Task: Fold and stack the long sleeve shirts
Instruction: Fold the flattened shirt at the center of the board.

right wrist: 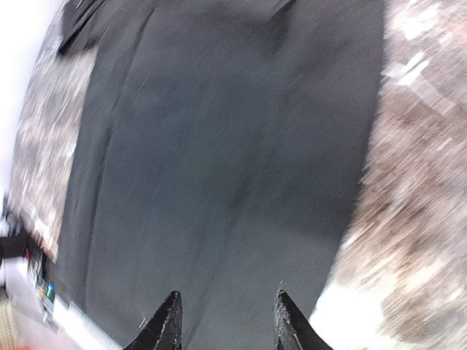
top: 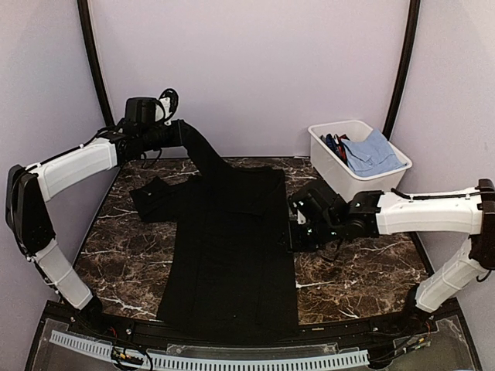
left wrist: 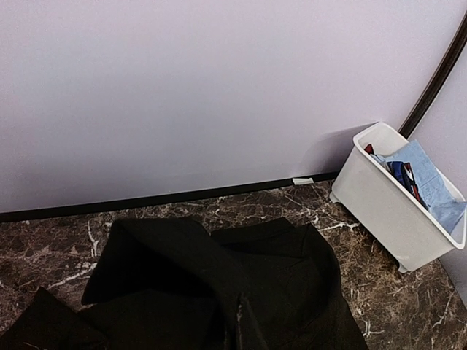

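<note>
A black long sleeve shirt [top: 232, 247] lies spread flat on the marble table. One sleeve [top: 203, 151] is pulled up taut to my left gripper [top: 180, 131], which is shut on it high at the back left. The left wrist view looks down on the shirt [left wrist: 292, 292], with cloth rising toward the lens; its own fingers show dimly at the bottom centre. The shirt's other sleeve [top: 155, 199] lies bunched at the left. My right gripper [top: 298, 228] hovers open at the shirt's right edge. The right wrist view, blurred, shows the right gripper [right wrist: 227, 321] over the black cloth [right wrist: 219, 146] with nothing between the fingertips.
A white bin [top: 348, 182] stands at the back right corner with a light blue garment [top: 373, 152] and darker cloth inside; it also shows in the left wrist view as the bin [left wrist: 379, 211]. Bare marble [top: 363, 270] lies right of the shirt.
</note>
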`<state>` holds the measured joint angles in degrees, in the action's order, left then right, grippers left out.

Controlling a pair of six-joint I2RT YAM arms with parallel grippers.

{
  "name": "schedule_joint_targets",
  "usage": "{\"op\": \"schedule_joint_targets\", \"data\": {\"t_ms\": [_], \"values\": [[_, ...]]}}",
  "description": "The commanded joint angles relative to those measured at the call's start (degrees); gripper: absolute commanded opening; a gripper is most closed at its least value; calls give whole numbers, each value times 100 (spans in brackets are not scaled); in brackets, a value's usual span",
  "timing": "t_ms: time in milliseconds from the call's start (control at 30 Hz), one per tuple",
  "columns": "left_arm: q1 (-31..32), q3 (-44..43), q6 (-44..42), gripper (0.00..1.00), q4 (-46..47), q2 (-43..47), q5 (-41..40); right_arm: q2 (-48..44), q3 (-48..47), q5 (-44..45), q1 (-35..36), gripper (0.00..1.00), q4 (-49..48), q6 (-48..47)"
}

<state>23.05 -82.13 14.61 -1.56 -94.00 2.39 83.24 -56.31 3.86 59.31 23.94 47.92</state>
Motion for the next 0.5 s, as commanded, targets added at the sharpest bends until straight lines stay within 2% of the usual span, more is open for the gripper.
{"op": "schedule_joint_targets", "data": {"t_ms": [0,100,200,467], "values": [[-2,100,37,0,118,417,-261,200,-278,67,-668,39,-335,-586],[-14,10,-38,0,-169,404,-678,497,-647,5,-858,37,-240,-796],[-28,-88,-79,0,-308,365,-742,753,-863,-88,-784,35,-76,-886],[-28,204,22,0,-319,740,-823,915,-667,365,149,37,212,-585]]}}
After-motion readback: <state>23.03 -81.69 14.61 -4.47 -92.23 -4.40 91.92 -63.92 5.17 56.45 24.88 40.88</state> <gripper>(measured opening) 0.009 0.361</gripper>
